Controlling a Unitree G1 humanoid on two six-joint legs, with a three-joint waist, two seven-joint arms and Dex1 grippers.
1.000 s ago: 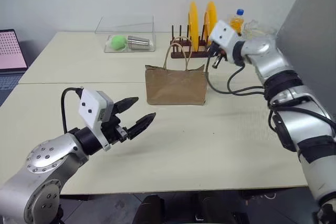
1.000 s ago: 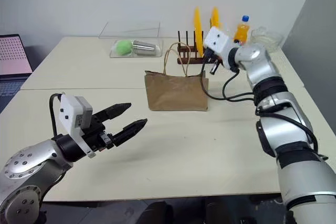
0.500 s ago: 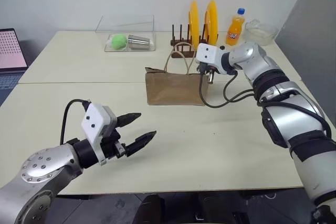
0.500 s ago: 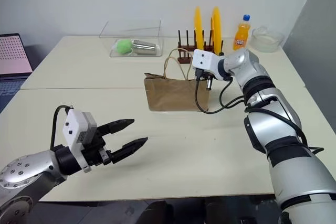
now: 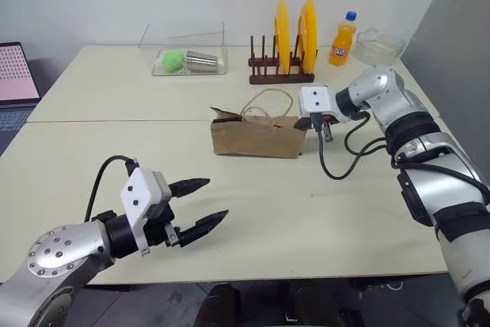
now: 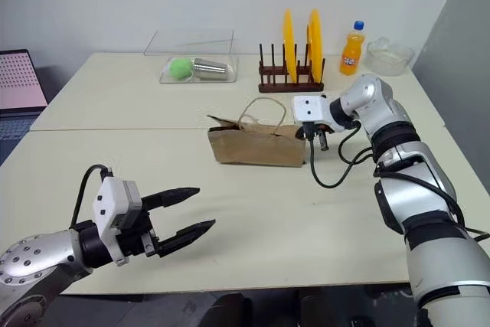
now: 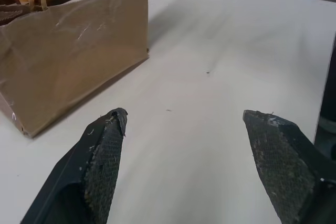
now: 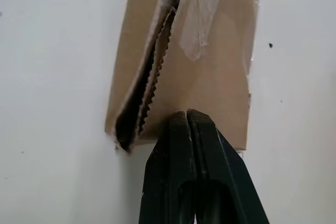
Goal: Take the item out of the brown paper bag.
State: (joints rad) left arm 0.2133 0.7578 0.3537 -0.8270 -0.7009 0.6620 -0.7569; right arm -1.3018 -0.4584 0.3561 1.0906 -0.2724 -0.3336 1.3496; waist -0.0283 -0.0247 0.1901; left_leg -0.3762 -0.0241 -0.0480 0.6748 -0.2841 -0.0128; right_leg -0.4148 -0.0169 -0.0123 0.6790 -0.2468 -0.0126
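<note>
The brown paper bag [image 5: 256, 137] stands leaning toward the near side in the middle of the table, its loop handles [image 5: 268, 101] and mouth at the top. The item is hidden inside it. My right gripper [image 5: 314, 123] is shut at the bag's right end. In the right wrist view its closed tips [image 8: 186, 113] lie over the bag's upturned panel [image 8: 210, 77], beside the serrated rim; whether they touch it I cannot tell. My left gripper [image 5: 217, 198] hangs open over the near table, well short of the bag [image 7: 68, 40], with nothing between its fingers [image 7: 105, 161].
At the back stand a clear plastic box [image 5: 184, 51] with a green ball and a metal cup, a rack of yellow plates [image 5: 287, 44], an orange soda bottle [image 5: 342, 36] and a glass bowl [image 5: 379, 45]. A laptop [image 5: 15, 74] sits far left. A black cable [image 5: 337, 166] loops right of the bag.
The bag has gone from upright to leaning toward the near side. My shut right gripper came down and nearer, from beside the handles to the bag's right end. My left hand sank a little.
</note>
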